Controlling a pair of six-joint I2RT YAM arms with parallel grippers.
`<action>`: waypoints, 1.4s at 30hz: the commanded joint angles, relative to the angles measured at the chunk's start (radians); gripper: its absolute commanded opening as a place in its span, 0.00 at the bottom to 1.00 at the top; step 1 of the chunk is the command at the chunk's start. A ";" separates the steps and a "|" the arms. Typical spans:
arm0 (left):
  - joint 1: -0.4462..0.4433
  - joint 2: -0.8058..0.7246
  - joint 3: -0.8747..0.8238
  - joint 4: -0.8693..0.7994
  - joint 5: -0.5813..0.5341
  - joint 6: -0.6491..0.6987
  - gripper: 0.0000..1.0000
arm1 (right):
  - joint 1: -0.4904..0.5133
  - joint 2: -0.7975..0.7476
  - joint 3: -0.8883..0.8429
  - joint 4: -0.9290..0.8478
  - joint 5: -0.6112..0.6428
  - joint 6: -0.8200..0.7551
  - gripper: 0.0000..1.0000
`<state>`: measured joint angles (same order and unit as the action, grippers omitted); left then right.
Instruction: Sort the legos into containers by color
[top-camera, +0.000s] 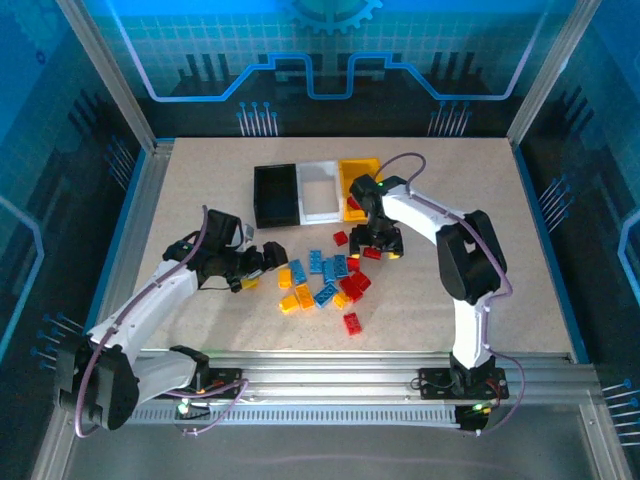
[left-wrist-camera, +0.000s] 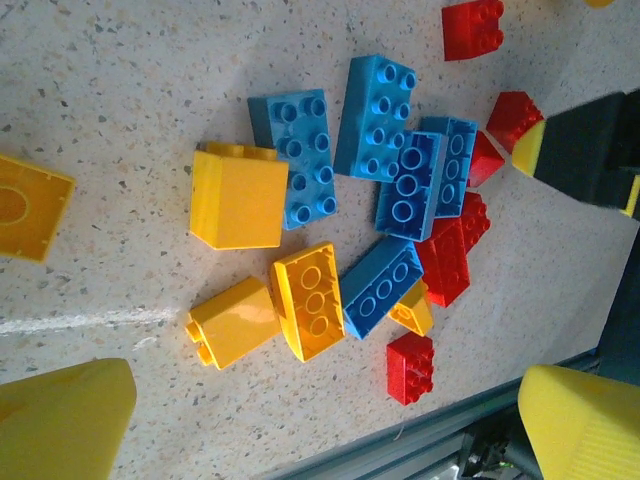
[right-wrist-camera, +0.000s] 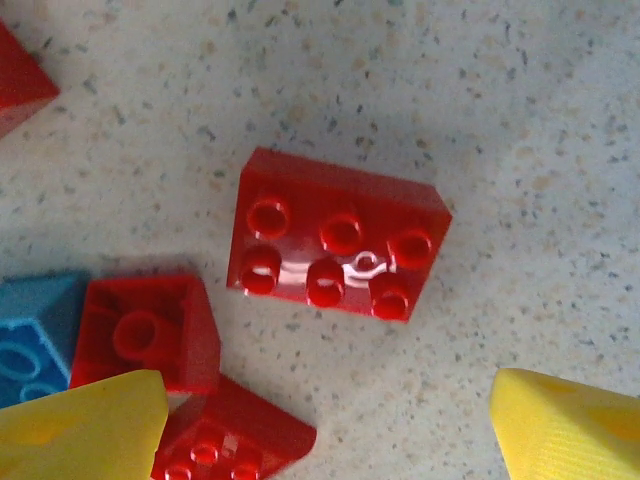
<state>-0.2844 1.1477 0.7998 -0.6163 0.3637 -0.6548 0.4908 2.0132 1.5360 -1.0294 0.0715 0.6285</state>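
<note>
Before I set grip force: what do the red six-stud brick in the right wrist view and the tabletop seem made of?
Red six-stud brick: hard moulded plastic, glossy; sharp white highlights on its studs. Tabletop: matte, pale with dark and tan speckles, no glare; perhaps laminate or composite, can't tell which.

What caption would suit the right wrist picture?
Right gripper, open, poised near a six-stud red brick on the speckled table.
</note>
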 joint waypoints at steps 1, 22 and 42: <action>-0.006 -0.029 0.024 -0.051 -0.005 0.021 0.99 | -0.019 0.028 0.039 0.005 0.013 0.035 0.84; -0.006 -0.046 0.016 -0.077 -0.016 0.025 0.99 | -0.052 0.124 0.066 0.053 0.044 0.068 0.71; -0.006 -0.039 0.010 -0.054 -0.016 0.018 0.99 | -0.057 0.065 0.045 0.050 0.067 0.040 0.49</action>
<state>-0.2844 1.1114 0.8013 -0.6743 0.3527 -0.6483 0.4446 2.1277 1.5902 -0.9600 0.0971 0.6724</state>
